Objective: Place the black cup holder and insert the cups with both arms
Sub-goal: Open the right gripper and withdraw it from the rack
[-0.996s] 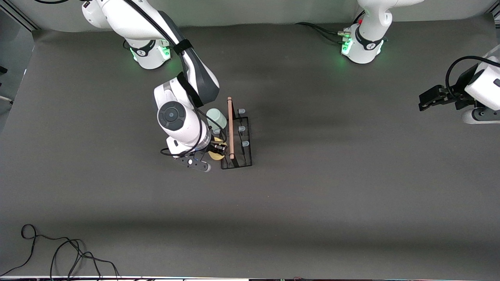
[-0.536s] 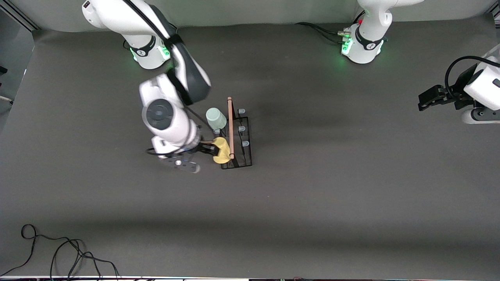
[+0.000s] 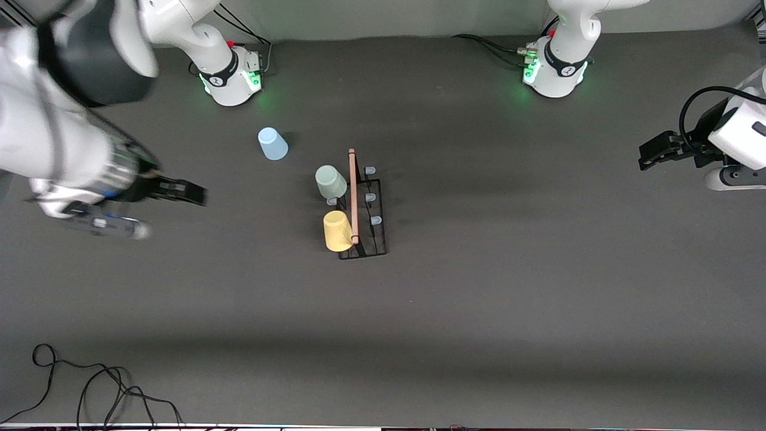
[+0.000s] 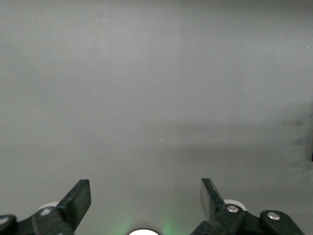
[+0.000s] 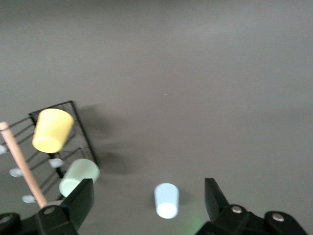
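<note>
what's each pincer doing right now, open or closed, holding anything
Left pincer: open, empty, waiting at the left arm's end of the table.
Right pincer: open, empty, up over the table toward the right arm's end.

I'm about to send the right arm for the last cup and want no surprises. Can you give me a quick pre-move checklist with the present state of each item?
1. Yellow cup seated on the black cup holder: ok, it sits on a peg at the end nearer the front camera.
2. Grey-green cup seated on the holder: ok.
3. Light blue cup free to pick: ok, it stands alone on the table, apart from the holder, toward the right arm's base.
4. Right gripper empty and open: ok.
5. Left gripper out of the way: ok, open, waiting at the left arm's end of the table.
6. Free pegs left: ok, four pale tips show bare.
</note>
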